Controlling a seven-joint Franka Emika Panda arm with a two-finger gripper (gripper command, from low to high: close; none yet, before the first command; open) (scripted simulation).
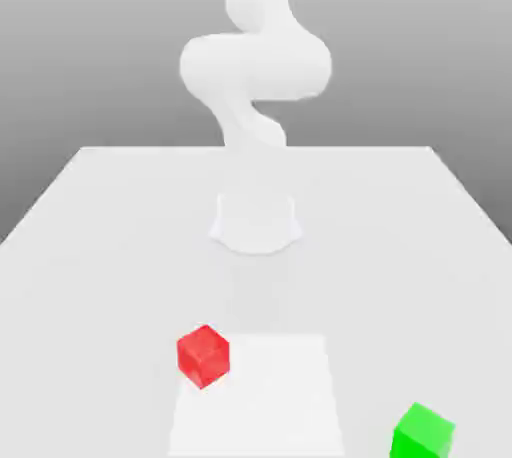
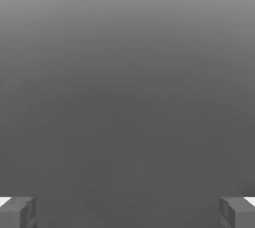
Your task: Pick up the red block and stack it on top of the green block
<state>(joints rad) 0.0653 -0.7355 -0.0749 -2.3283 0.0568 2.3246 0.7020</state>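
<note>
On the worktop [image 1: 130, 276], toward the exterior view's left, you've got the red block [image 1: 203, 357], touching or overlapping the pale square's edge, corner toward the camera, and the green block [image 1: 422, 432] well apart near the exterior view's right; both look rigid, probably light, not fragile, plain flat faces likely grippy enough, so take red by two opposite side faces at mid-height, jaws turned square to them, never across corners, or it may twist out. In the hand view, your jaws [image 2: 127, 213] stand wide open, nothing between them.
</note>
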